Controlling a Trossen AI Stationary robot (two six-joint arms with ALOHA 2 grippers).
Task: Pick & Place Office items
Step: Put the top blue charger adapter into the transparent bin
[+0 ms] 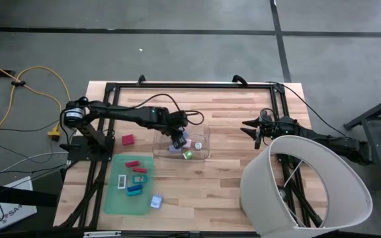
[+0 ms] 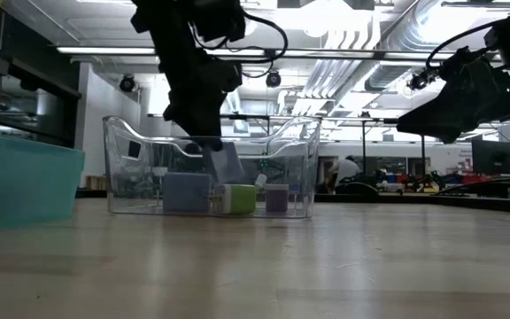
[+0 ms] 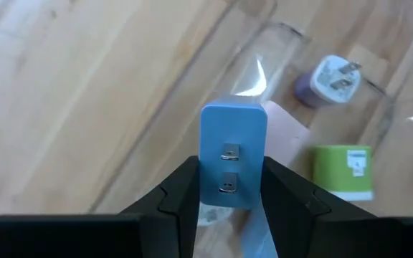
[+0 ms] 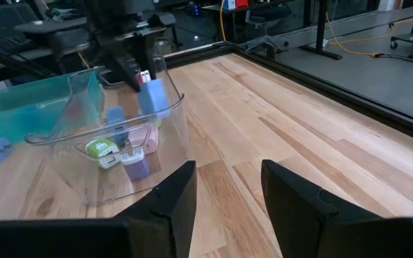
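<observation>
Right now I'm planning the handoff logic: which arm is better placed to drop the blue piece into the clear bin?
Left. The left gripper has its jaws shut on the blue piece directly over the clear bin. The right gripper waits with nothing in it, off to the bin's side.

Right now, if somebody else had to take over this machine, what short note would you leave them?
Left end effector: shut on a blue adapter, over the clear bin.
Right end effector: open, empty, waiting above the table's right side.
Done: a green block, white plug and a few more pieces are in the bin.
Left: release the adapter, then move the other blue adapter and the red piece beside the green bin.
</observation>
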